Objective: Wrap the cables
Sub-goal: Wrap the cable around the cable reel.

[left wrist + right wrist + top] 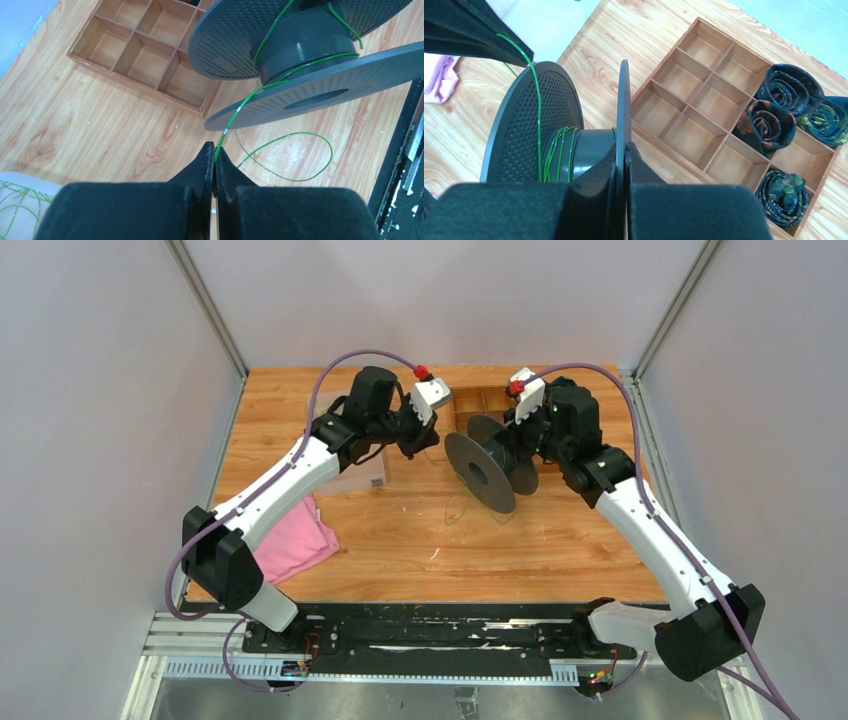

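The left gripper [215, 151], at the lower centre of its wrist view, is pinched together on the thin green cable [240, 108]. The cable runs up and right to the hub of the black spool [305, 45], and a slack loop lies on the table [100, 125] at lower right. The right gripper [625, 150], at bottom centre of its view, is clamped on the rim of one spool flange, with a divided wooden tray [694, 100] to the upper right.
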`<state>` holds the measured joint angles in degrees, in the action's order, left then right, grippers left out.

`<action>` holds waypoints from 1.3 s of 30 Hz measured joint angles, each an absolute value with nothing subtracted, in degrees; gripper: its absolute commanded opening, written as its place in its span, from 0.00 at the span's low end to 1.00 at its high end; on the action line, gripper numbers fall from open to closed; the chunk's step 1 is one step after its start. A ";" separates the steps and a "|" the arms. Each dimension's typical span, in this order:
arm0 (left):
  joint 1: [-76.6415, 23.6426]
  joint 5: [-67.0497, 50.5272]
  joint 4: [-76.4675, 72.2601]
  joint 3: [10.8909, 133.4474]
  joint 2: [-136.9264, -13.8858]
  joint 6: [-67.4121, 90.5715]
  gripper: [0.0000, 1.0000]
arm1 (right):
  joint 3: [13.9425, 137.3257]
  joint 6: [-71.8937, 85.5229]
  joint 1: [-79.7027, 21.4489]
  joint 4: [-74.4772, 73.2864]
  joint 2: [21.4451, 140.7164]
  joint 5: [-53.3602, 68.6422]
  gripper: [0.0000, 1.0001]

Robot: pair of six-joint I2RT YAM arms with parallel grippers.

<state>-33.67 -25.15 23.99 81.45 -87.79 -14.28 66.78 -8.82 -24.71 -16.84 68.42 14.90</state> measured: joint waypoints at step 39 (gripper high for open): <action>-28.29 -25.43 11.42 73.80 -92.66 -5.82 0.13 | 82.72 3.66 -18.57 -23.64 71.13 24.38 0.01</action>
<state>-28.29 -25.43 11.42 73.80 -92.66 -5.82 82.72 3.66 -18.57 -23.64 71.13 24.38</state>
